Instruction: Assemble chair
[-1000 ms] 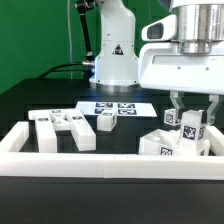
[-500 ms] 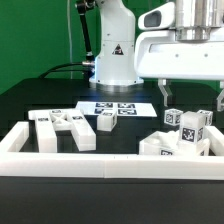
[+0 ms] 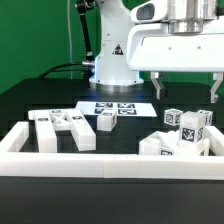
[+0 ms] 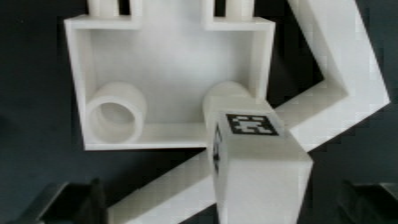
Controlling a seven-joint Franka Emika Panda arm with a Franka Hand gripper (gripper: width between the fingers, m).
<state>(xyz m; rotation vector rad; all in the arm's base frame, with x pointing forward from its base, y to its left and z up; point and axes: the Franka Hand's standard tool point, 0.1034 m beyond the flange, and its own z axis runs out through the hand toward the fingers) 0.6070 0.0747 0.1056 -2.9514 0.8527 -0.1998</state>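
Observation:
At the exterior view's right, the chair's square seat panel (image 3: pixel 160 146) lies inside the border rails, with tagged blocky parts (image 3: pixel 188 124) standing on it. My gripper (image 3: pixel 188 90) hangs above them, open, with nothing between its fingers (image 3: pixel 160 88). In the wrist view the seat panel (image 4: pixel 169 70) shows a round hole, and a tagged upright leg (image 4: pixel 254 150) rises from it toward the camera. My gripper (image 4: pixel 214 208) hangs open above that leg's top without touching it. More chair bars (image 3: pixel 60 128) lie at the exterior view's left, and a small tagged block (image 3: pixel 106 120) sits near the middle.
The marker board (image 3: pixel 115 106) lies flat behind the parts, in front of the arm's base (image 3: pixel 115 62). White border rails (image 3: pixel 90 162) frame the work area along the front and sides. One rail (image 4: pixel 342 90) runs diagonally past the seat panel in the wrist view.
The gripper was shut on the tagged parts at the right. It has opened, let go and risen straight up; the parts stay on the seat panel.

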